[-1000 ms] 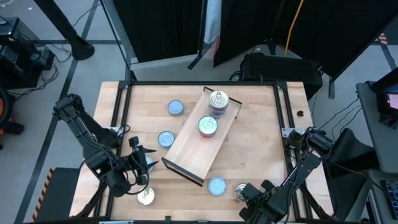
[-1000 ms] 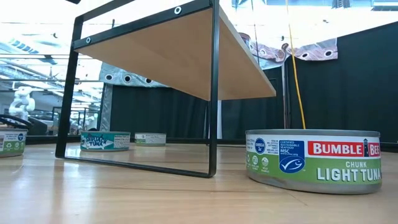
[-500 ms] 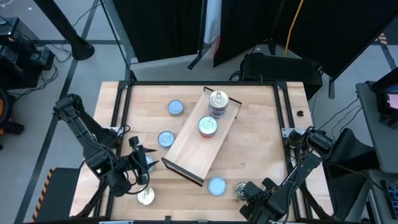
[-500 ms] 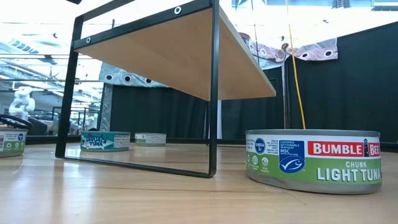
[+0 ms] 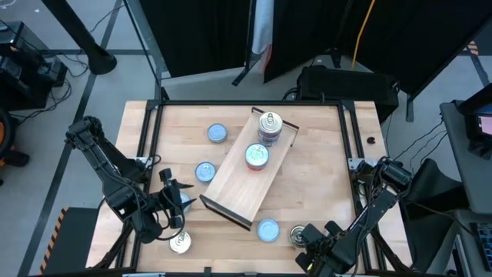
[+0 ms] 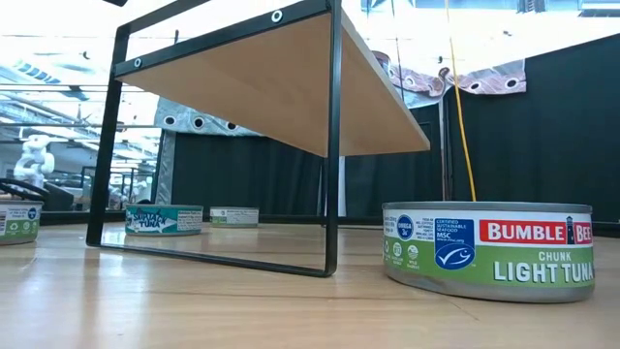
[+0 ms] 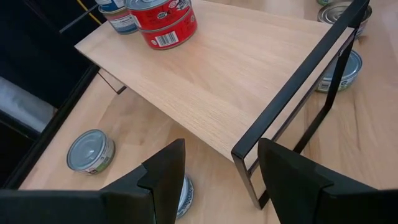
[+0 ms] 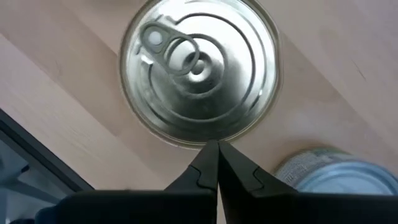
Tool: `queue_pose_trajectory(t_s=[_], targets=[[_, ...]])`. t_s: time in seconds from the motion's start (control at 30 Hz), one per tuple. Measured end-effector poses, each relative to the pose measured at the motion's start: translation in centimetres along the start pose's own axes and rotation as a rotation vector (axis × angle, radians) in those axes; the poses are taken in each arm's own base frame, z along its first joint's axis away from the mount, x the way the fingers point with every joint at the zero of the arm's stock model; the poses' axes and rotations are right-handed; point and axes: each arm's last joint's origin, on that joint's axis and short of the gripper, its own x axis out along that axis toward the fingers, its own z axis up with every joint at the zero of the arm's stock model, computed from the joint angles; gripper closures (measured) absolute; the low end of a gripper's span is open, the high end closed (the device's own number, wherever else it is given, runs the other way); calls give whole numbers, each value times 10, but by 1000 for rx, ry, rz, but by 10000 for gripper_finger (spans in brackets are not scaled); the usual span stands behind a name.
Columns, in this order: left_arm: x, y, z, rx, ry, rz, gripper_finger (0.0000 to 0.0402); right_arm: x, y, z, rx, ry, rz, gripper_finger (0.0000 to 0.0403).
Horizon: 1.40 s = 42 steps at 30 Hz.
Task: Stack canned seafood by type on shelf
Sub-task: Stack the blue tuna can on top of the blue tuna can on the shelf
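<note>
Right tool (image 8: 211, 148) sits at the counter's (image 5: 323, 154) near edge, fingers pressed together, tips just short of a silver pull-tab tin (image 8: 200, 70), a blue-topped tin (image 5: 267, 229) just beside it. Left tool (image 7: 217, 168), fingers apart and empty, hovers off the near end of the shelf (image 5: 250, 171), a tin (image 7: 91, 151) lying beyond it. The shelf lies diagonally mid-counter carrying a stack of two red-sided tins (image 7: 163, 20) and another stack (image 5: 268, 128); two blue-topped tins (image 5: 217, 133) rest on the counter beside it.
</note>
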Motion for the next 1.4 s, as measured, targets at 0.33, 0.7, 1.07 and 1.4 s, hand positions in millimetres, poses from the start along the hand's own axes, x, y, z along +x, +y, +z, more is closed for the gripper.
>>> queue_pose_trajectory(t_s=[0.33,0.7,1.07,1.4], targets=[[0,0,0,0,0,0,199,1,0,-1,-1,-14,6,403],[0,0,0,0,0,0,199,1,1,-1,-6,-9,7,403],[0,0,0,-2,-1,-1,199,6,0,-14,-12,36,0,403],[-1,2,1,-7,-9,6,199,32,6,-23,-40,65,-50,403]])
